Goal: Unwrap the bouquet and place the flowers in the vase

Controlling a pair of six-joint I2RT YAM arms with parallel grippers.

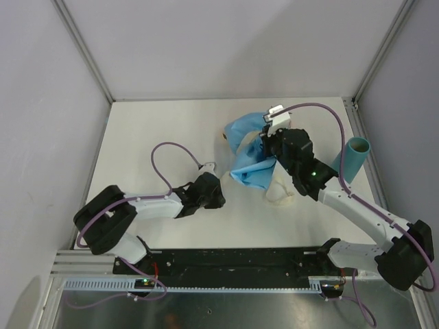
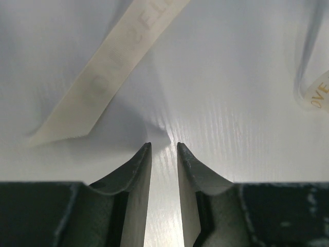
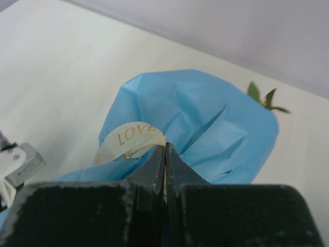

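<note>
One bouquet [image 1: 248, 147]: lifted at least partly off the white table [image 1: 158, 137] by the right gripper, right of centre in the overhead view, bundled in its blue paper [image 3: 205, 118].
Flowers: almost wholly hidden by the paper; only a few green leaf tips [image 3: 263, 98] poke out past its far edge, at the upper right of the right wrist view.
Cream ribbon [image 3: 134, 135]: printed "LOVE", it arches over the paper and runs down into the right gripper's fingertips; more of it lies loose on the table below the bouquet in the overhead view.
Right gripper [image 3: 164, 150]: jaws pressed together with the ribbon pinched between them, directly over the bundle.
Left gripper [image 2: 163, 149]: jaws a narrow gap apart, nothing between them, low over bare table; a cut ribbon end lies just ahead, at the upper left of its wrist view.
Vase [image 1: 353, 161]: teal tube at the right edge of the table, well apart from the bouquet, with nothing showing in its mouth.
Done so far: the ribbon looks loosened, judging by the slack lengths on the table.
Left to do: free the ribbon fully, open the paper, lift the flowers out and stand them in the vase, which is most of the task.
</note>
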